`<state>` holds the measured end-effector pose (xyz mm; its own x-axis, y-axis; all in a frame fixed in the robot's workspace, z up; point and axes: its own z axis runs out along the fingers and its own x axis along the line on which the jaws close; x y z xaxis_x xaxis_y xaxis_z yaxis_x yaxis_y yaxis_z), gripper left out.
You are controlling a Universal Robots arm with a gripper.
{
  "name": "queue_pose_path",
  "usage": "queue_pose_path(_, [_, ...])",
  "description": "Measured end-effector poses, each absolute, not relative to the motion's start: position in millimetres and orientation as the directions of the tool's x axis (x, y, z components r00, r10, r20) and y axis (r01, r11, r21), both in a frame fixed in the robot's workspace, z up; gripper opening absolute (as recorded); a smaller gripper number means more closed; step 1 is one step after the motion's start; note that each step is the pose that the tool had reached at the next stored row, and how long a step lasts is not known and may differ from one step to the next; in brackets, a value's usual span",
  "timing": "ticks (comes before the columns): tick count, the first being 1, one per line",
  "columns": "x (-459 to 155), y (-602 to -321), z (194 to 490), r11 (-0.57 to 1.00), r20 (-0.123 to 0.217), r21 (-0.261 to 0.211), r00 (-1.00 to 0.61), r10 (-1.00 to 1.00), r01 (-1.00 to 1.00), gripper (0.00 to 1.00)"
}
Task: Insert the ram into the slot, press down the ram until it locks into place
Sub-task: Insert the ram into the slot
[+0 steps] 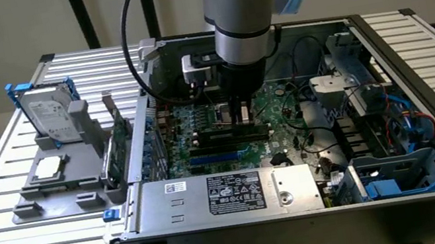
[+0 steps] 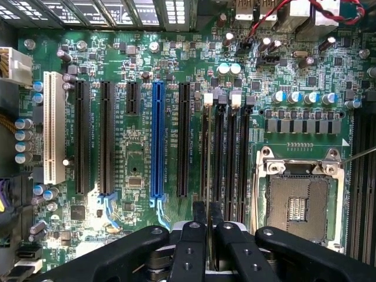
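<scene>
Mid-case, over motherboard (image 2: 126, 147): claw (image 2: 207, 207) fingers nearly together, pinching top edge of ram (image 2: 204, 153). Ram stands on edge in slot (image 2: 208, 101), between black expansion connector (image 2: 183, 141) and bare memory sockets (image 2: 232, 153).

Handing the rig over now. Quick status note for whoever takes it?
Gripper: down inside the open computer case, over the end of the memory slot that sits next to the black card slots; grip can't be judged.
Ram: standing in that slot, under the gripper.
Done: gripper lined up on that slot.
Left: ram seated and latched is unconfirmed.
</scene>
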<state>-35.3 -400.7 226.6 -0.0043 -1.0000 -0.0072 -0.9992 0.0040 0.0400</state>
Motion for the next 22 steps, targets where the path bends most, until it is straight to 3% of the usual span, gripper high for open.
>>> queue_pose_path(10, [-35,-401,224,0.004,-0.007,0.04,-0.004,-1.0,-0.999,0.13])
queue_pose_path(12, [-36,-401,224,0.004,-0.007,0.04,-0.004,-1.0,-0.999,0.15])
queue_pose_path(13, [-36,-401,224,0.004,-0.007,0.04,-0.004,-1.0,-0.999,0.22])
queue_pose_path(15, [-35,-401,224,0.004,-0.007,0.04,-0.004,-1.0,-0.999,0.22])
queue_pose_path(22, [-36,-401,248,0.004,-0.007,0.04,-0.004,-1.0,-0.999,0.22])
